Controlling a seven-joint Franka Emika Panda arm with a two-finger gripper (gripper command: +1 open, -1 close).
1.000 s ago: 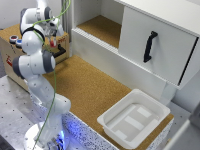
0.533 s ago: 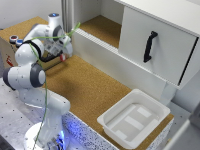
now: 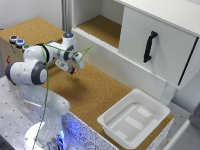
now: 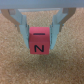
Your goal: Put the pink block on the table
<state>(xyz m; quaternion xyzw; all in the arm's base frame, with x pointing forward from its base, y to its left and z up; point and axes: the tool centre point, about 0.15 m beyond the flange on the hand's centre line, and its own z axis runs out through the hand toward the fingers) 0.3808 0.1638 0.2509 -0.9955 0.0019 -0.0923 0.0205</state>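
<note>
Clamped on the pink block (image 4: 39, 42), the hand (image 4: 40, 36) has one finger (image 4: 23, 26) pressed to each side of the cube, as the wrist view shows plainly; the block's facing side bears a black letter N and its upper face a short dark dash. Behind the block in that view lies only the speckled brown cork of the table (image 4: 15, 67), and the block hangs well clear of the cork. In the exterior view the hand (image 3: 73, 66) is well above the table (image 3: 95, 92), near the front edge of the white cabinet, and the block there is no more than a faint reddish speck at the fingertips. Nearest the camera in that view stands the arm's white base (image 3: 42, 137) on the perforated white side of the table, with a blue glow beside it. Toward the exterior view's right, near the table's edge, rests a white plastic bin (image 3: 132, 120). Farther back, on the exterior view's left, a small wooden box (image 3: 9, 50) carries round coloured buttons (image 3: 19, 42). Beyond the hand rises the white cabinet (image 3: 150, 45), with a cork-lined shelf (image 3: 102, 27) and a black handle (image 3: 149, 46) on its front panel.
</note>
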